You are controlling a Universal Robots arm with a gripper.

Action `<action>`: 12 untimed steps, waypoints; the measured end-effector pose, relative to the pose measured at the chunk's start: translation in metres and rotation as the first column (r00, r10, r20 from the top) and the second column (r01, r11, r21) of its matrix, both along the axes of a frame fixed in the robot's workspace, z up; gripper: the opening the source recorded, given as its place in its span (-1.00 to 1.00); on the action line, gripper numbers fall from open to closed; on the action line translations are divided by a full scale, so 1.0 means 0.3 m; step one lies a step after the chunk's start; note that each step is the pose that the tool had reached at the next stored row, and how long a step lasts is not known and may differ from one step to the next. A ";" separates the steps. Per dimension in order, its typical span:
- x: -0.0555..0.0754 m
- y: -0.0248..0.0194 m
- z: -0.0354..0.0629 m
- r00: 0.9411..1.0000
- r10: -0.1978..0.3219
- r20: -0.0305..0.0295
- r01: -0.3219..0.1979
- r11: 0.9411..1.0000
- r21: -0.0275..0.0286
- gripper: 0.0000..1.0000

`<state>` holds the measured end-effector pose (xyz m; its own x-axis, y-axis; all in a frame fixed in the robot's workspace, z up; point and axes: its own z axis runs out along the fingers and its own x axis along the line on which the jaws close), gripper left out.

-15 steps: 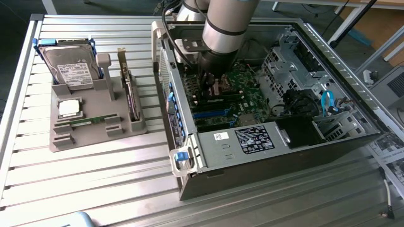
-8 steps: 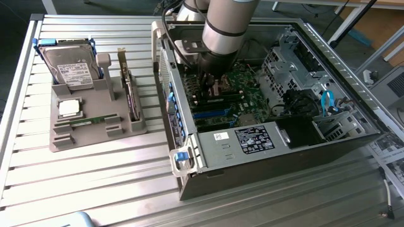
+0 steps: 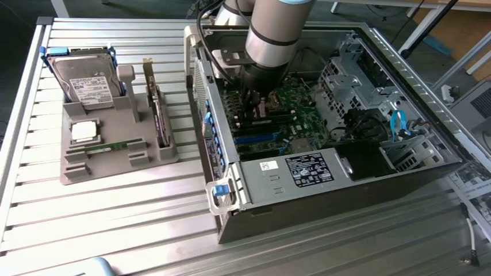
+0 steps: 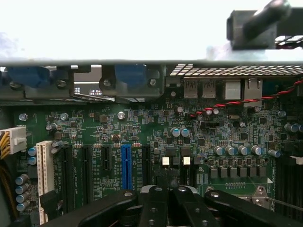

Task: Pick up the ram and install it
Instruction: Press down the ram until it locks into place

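Jaws [image 4: 166,191] together, the ram between them, hanging low over the motherboard [image 4: 156,137] inside the open PC case [image 3: 322,172]. In the wrist view the fingertips [image 4: 154,196] sit just above the board, near the blue slot [image 4: 126,165] and the black slots beside it.

Ram [image 3: 107,147] is in the case. A second stick lies flat in the grey holder [image 3: 115,167] on the counter [image 3: 100,218], well apart from the jaws, off toward the exterior view's left, outside the case wall. Its long axis runs roughly left-right in that view, slightly tilted.

Holder contents: hard drive [image 3: 86,80] upright at the back, silver CPU [image 3: 84,131] flat in its pocket just behind the second stick, dark expansion card [image 3: 157,112] standing on edge at the side nearest the case.

Judgement: pick done; ram being installed in its slot.
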<state>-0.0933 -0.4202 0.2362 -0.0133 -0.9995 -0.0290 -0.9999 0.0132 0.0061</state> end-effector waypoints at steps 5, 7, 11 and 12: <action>0.000 0.000 -0.002 1.000 0.000 0.000 0.000 1.000 0.000 -0.79; 0.000 0.000 -0.002 1.000 0.000 0.000 0.000 1.000 0.000 -0.79; 0.000 0.000 -0.005 1.000 0.000 0.000 0.000 1.000 0.000 -0.79; 0.000 0.000 -0.006 1.000 0.000 0.000 0.000 1.000 0.000 -0.79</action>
